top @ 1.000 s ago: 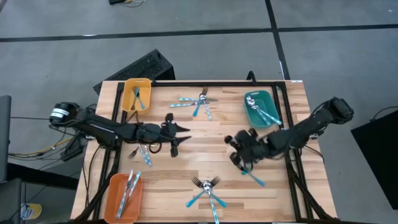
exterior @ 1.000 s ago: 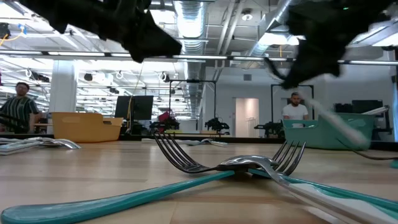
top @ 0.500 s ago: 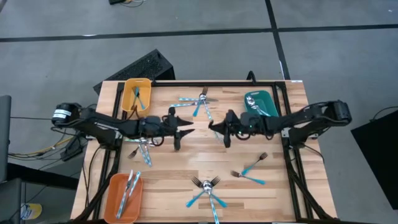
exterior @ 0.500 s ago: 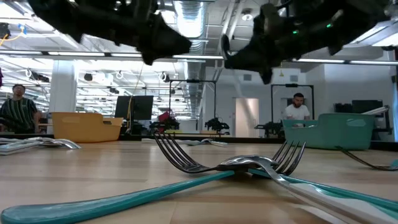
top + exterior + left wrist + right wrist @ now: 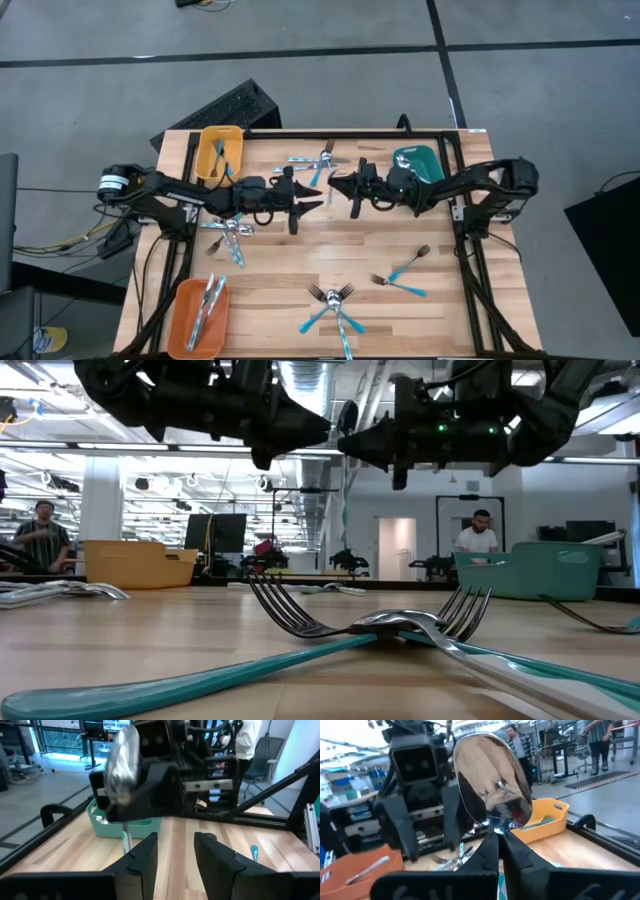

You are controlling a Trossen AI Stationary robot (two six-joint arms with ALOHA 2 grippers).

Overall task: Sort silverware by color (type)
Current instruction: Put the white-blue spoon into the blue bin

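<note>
My right gripper point(image 5: 338, 186) hovers over the far middle of the table, shut on a spoon point(image 5: 492, 780) with a shiny bowl and a light-blue handle point(image 5: 125, 839). My left gripper point(image 5: 312, 201) faces it tip to tip, open and empty; its fingers point(image 5: 145, 857) stand just short of the spoon. In the low view both grippers point(image 5: 320, 432) point(image 5: 350, 445) hang well above the wood. More silverware lies in loose piles on the table: far middle point(image 5: 320, 165), left point(image 5: 228, 235), near middle point(image 5: 335, 305), and two forks at the right point(image 5: 405, 270). My right gripper pinches the spoon's neck point(image 5: 498, 827), just below the bowl, between its two fingers point(image 5: 487, 851). The fingers come level from the table's right and lie across the spoon. It is lifted clear and stands roughly upright, bowl up, handle hanging below.
A yellow tray point(image 5: 205, 150) at the far left, a teal tray point(image 5: 424, 152) at the far right and an orange tray point(image 5: 182, 310) at the near left each hold some silverware. People stand in the room beyond the table.
My right gripper has swung from the table's right near part toward the middle and far edge, carrying the spoon, and has turned to face the left gripper. My left gripper has moved a little toward the right and far edge to meet it.
</note>
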